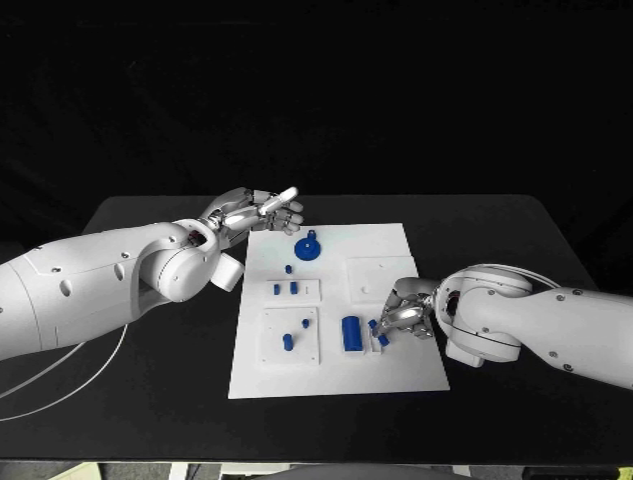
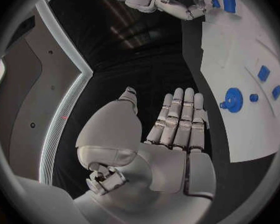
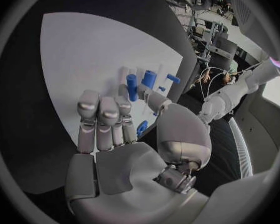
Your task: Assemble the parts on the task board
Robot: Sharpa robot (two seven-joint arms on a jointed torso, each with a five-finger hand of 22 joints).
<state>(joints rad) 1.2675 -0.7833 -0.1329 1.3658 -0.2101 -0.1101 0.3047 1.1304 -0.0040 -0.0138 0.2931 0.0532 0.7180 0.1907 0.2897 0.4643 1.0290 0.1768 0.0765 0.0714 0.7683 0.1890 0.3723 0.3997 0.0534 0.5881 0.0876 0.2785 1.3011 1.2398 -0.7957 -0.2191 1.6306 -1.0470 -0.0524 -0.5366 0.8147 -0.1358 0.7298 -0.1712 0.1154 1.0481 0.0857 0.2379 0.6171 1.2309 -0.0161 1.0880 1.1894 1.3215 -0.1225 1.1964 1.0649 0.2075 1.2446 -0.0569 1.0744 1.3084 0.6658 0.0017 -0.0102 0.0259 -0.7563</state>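
Two hands were over a black desk (image 1: 143, 400) in the head view, with the white board (image 1: 338, 375) lying in the middle of it. The left hand (image 1: 251, 213) hovered off the board's far left corner, its fingers (image 1: 280, 197) stretched out fairly straight with nothing in them. The right hand (image 1: 403, 312) sat low at the board's right side, fingers curled down close to a small blue piece (image 1: 383, 340); couldn't tell from here whether it actually had hold of it. Just beside that was a long blue block (image 1: 351, 333) standing on the board, and up near the far edge a round blue disc (image 1: 306, 247). A few smaller blue bits were spread over the board's left half.

Left wrist view: the left hand (image 2: 177, 124) was flat, fingers side by side and empty, hanging over bare desk next to the board's edge (image 2: 246, 149). The disc (image 2: 232, 99) lay on the board nearby.

Right wrist view: the right hand (image 3: 115, 129) was above the board (image 3: 84, 50), fingers bent forward together. A blue cylinder (image 3: 132, 87) stood right at the fingertips, and a blue bit (image 3: 142, 128) peeked out between thumb and fingers, looked pinched but hard to say for sure.
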